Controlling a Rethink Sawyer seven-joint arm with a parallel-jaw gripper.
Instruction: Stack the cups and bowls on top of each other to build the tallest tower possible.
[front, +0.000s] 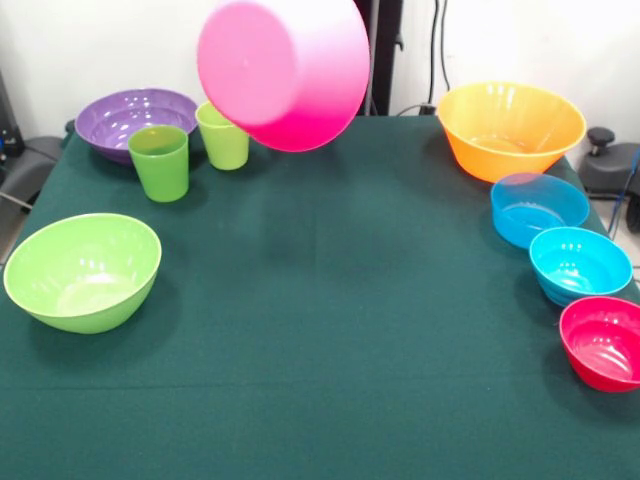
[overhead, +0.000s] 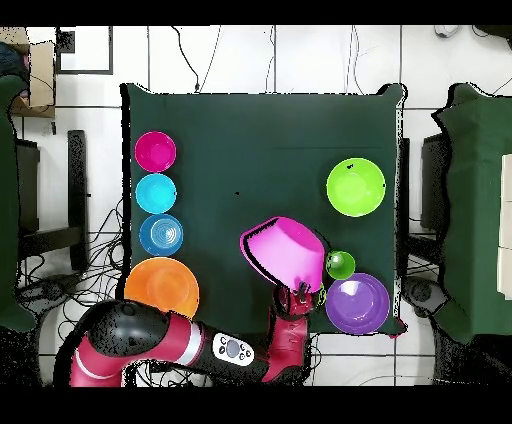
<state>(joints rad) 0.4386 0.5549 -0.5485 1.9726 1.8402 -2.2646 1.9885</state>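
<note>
Pink bowl (front: 283, 68) hangs tilted at upper centre, above two green cups (front: 160, 162); purple bowl (front: 128, 120) at upper left. Gripper (overhead: 300, 293) clamped on pink bowl's rim.

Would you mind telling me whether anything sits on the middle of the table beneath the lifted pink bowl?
Nothing visible does. The pink bowl hangs tilted in the air, and the green cloth in the middle is bare. The green cups stand just to one side of it.
</note>
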